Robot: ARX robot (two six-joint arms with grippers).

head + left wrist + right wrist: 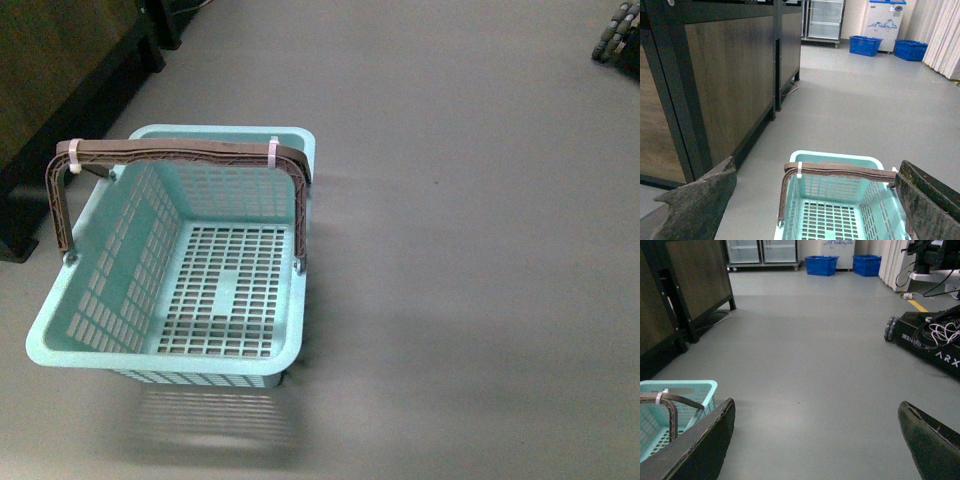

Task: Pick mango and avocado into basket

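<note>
**One marking can be read: "ARX"**

In the right wrist view, the white letters "ARX" are printed on the side of the black wheeled base (940, 356). They stand at the picture's edge, so any further letters are cut off. In the left wrist view, a blue drawing is carried by the white freezer (884, 22). Whether words accompany it cannot be told.

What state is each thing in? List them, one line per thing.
basket: upright on the floor, empty
basket handles: raised, standing over the basket
left tool: open, holding nothing
right tool: open, holding nothing
mango: not in view
avocado: not in view
</note>
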